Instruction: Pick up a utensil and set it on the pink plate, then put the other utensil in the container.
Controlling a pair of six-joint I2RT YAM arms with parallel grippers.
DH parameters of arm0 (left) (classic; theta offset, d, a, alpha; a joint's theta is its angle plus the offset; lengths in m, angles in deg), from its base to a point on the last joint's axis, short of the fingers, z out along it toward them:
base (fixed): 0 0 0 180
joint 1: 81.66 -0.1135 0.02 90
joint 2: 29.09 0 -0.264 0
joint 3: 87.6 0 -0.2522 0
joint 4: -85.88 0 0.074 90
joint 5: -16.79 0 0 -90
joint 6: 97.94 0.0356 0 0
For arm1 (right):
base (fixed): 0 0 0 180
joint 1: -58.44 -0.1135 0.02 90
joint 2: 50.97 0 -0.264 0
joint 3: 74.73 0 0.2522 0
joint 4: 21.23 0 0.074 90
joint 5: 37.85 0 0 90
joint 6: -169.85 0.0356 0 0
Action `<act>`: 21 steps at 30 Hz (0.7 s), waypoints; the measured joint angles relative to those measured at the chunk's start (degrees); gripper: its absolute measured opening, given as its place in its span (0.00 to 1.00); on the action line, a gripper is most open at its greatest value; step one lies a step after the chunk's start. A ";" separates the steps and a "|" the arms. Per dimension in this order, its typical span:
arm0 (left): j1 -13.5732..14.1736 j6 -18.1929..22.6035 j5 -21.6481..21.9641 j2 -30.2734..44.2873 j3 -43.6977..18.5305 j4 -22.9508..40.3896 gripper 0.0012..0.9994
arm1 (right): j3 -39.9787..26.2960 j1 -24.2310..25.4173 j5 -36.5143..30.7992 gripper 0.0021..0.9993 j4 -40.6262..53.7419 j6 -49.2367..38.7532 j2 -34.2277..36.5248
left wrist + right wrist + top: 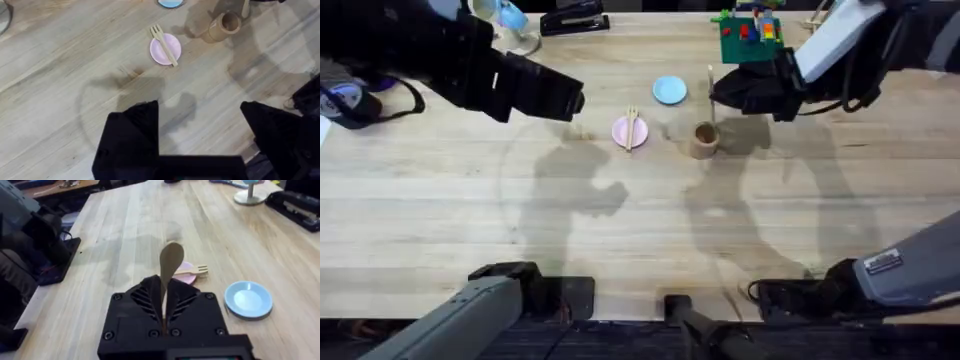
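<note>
Nearest the right wrist camera, the right gripper (164, 311) has its black fingers pressed together on the handle of the wooden spoon (170, 265), whose oval head stands up clear of the fingertips. Overhead, that same gripper (718, 95) holds the spoon (710, 90) as a thin pale stick over the table, just beyond the tan container (705, 140) and apart from its rim. The cup stands upright on the wood with its mouth open.

Just beside the container, toward the left arm's side, sits the pink plate (621, 132). The fork (632, 128) lies across it, the tines past the far rim and the handle past the near rim. In the left wrist view the fork (164, 45) crosses the plate (159, 53) on a slant, with the cup (222, 27) near it.

The light blue plate (669, 90) lies beyond and between the pink plate and the right gripper, touching neither.

The left gripper (200, 131) hangs above bare table well apart from the plate, its two dark fingers spread wide and holding nothing. Overhead, it (570, 98) sits at the left of the pink plate.
</note>
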 joint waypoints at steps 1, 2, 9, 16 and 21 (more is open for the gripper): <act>0.00 0.00 0.02 0.01 0.00 -0.02 0.99 | 0.00 0.00 -0.07 0.03 0.02 -0.26 0.49; 0.00 0.00 0.00 0.01 0.00 0.00 0.99 | 0.00 0.00 -0.24 0.03 0.02 -0.43 1.09; 0.00 0.02 0.00 -0.01 0.00 -0.01 0.99 | 0.00 0.00 -1.00 0.03 -0.05 -2.16 4.84; 0.00 0.00 0.01 0.01 0.00 -0.02 0.99 | 0.00 0.00 -1.33 0.03 -1.03 -3.48 7.27; 0.00 0.00 0.00 0.01 0.00 0.00 0.99 | 0.00 0.00 -1.49 0.03 -1.29 -3.76 7.95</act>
